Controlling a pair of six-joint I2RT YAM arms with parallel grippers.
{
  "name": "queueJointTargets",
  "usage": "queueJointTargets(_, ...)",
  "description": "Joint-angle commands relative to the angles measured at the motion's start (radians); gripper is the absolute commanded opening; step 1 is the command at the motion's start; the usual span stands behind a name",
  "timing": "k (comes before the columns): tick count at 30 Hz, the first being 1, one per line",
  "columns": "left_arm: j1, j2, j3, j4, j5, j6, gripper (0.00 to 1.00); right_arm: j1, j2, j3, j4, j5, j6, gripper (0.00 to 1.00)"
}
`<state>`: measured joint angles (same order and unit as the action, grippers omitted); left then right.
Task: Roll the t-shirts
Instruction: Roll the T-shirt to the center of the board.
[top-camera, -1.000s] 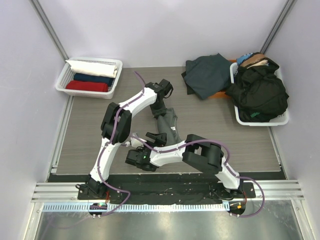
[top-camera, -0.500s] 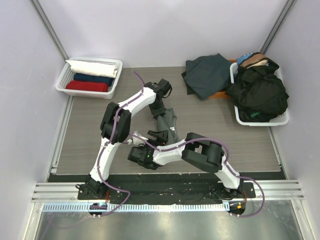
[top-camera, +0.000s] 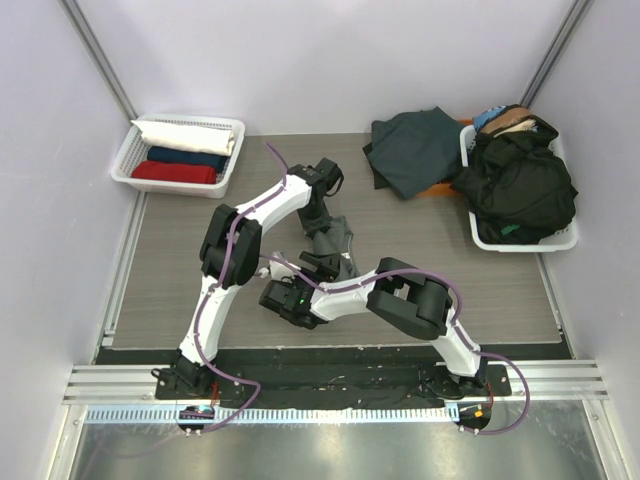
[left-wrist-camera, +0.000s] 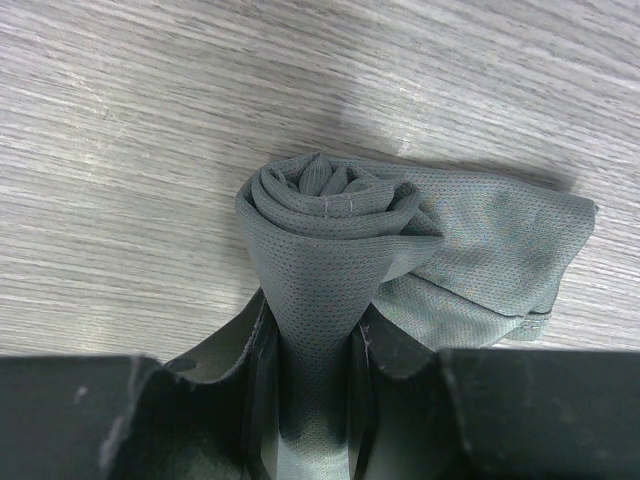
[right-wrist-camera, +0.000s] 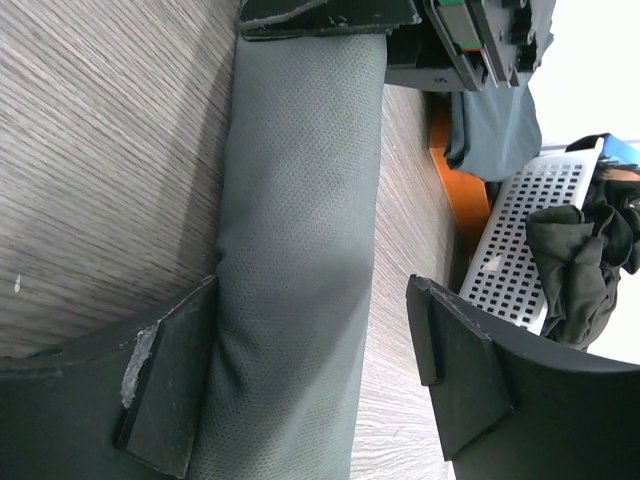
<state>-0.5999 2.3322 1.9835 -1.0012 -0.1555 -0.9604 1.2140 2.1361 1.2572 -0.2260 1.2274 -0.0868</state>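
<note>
left gripper (left-wrist-camera: 315, 352) pinched narrow on the far end of the rolled grey-green t-shirt (left-wrist-camera: 345, 235), right gripper (right-wrist-camera: 310, 298) wide open astride the roll's near part, one finger against the cloth, the other clear, roll lying mid wood-grain table (top-camera: 180, 262).
</note>
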Motion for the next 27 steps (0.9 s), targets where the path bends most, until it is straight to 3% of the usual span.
queueJointTargets(1,-0.009,0.023,-0.046,-0.073,-0.006,-0.004,0.18,-0.01,0.001,-0.012,0.047,-0.095,-0.01,0.82)
queueJointTargets(7,-0.012,0.023,-0.045,-0.079,-0.012,0.005,0.21,-0.016,-0.002,-0.027,0.05,-0.108,-0.005,0.73)
queueJointTargets(10,-0.011,0.026,-0.038,-0.086,-0.021,0.008,0.21,-0.016,-0.002,-0.025,0.048,-0.109,0.002,0.55)
queueJointTargets(18,-0.011,0.035,-0.014,-0.094,-0.032,0.02,0.23,-0.013,-0.047,-0.032,0.042,-0.126,0.036,0.33)
queueJointTargets(21,-0.011,0.033,-0.015,-0.094,-0.039,0.019,0.24,-0.013,-0.062,-0.03,0.031,-0.131,0.061,0.05)
queueJointTargets(22,-0.011,0.032,-0.015,-0.093,-0.041,0.02,0.25,-0.013,-0.065,-0.03,0.028,-0.129,0.07,0.01)
queueJointTargets(27,-0.011,0.027,-0.011,-0.085,-0.038,0.022,0.33,-0.014,-0.087,-0.039,0.011,-0.149,0.113,0.01)
